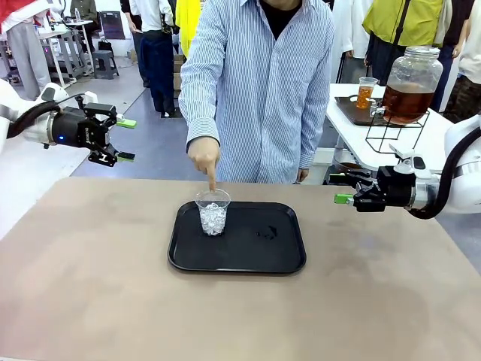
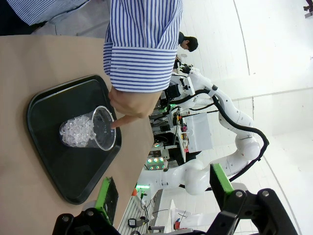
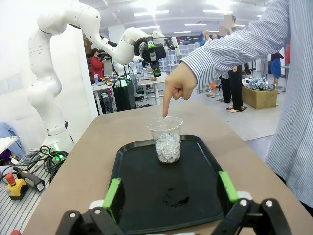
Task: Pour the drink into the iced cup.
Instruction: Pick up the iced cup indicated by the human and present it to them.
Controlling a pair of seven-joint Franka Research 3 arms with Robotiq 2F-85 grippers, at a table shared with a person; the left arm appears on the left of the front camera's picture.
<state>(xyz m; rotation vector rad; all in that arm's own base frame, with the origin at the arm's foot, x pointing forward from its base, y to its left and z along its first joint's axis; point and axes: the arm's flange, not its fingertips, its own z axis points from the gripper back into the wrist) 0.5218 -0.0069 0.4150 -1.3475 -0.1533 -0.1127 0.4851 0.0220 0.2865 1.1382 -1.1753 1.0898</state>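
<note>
A clear plastic iced cup (image 1: 213, 211) stands upright on the left part of a black tray (image 1: 270, 256), part-filled with ice. A person's hand (image 1: 204, 158) points a finger down at its rim. The drink, an amber-brown liquid, fills a glass dispenser jar (image 1: 409, 94) and a small cup (image 1: 366, 92) on a side table at the back right. My left gripper (image 1: 125, 140) hangs open in the air at the far left, holding nothing. My right gripper (image 1: 340, 189) is open at the right, well above the tray's height. The iced cup (image 3: 167, 139) lies ahead of my right gripper (image 3: 170, 190), and the cup (image 2: 90, 134) is far from my left gripper (image 2: 164, 188).
The person in a striped shirt stands at the table's far edge, an arm (image 3: 234, 46) over the tray. A small wet mark (image 3: 176, 198) sits on the tray's right half. The white side table (image 1: 376, 143) stands behind my right arm. Bare brown tabletop (image 1: 113, 301) surrounds the tray.
</note>
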